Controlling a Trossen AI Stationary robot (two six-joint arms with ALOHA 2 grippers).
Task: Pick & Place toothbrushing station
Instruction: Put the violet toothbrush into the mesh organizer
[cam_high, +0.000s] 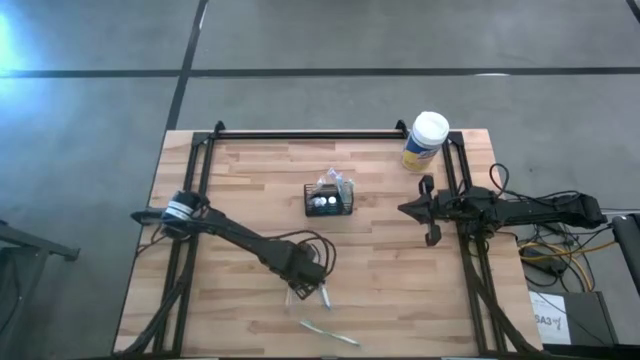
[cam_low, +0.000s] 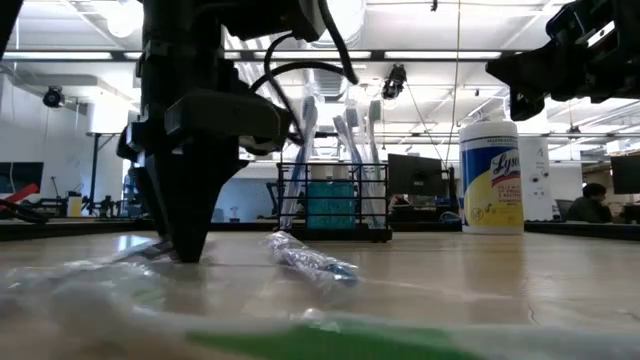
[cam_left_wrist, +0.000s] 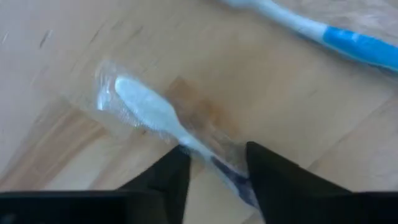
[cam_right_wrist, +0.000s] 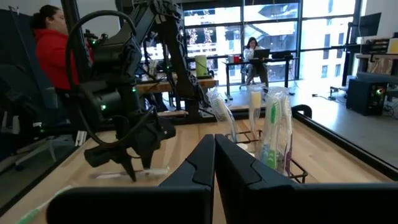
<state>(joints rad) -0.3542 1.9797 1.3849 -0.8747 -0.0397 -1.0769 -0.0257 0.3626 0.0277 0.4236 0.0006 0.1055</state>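
Observation:
The black slatted caddy (cam_high: 331, 203) stands at the table's middle with several wrapped toothbrushes upright in it; it also shows in the low view (cam_low: 335, 208) and the right wrist view (cam_right_wrist: 273, 146). My left gripper (cam_high: 305, 287) is open, its tips down at the table near the front edge. Its fingers stand on either side of a clear-wrapped toothbrush with a white head (cam_left_wrist: 149, 109). A blue-handled toothbrush (cam_left_wrist: 351, 43) lies just beyond it. My right gripper (cam_high: 405, 208) is shut and empty, above the table to the right of the caddy. My left gripper's fingers (cam_left_wrist: 168, 177) come from above and stand across the wrapped toothbrush's neck (cam_left_wrist: 205, 152), one on each side. The toothbrush lies flat on the table. I cannot tell whether the fingers touch its wrapper.
A yellow canister with a white lid (cam_high: 425, 140) stands at the far right corner. Another wrapped toothbrush with green on it (cam_high: 330, 330) lies near the front edge. A black frame (cam_high: 300, 133) runs along the table's far and side edges. A person in red (cam_right_wrist: 53, 53) stands beyond the table.

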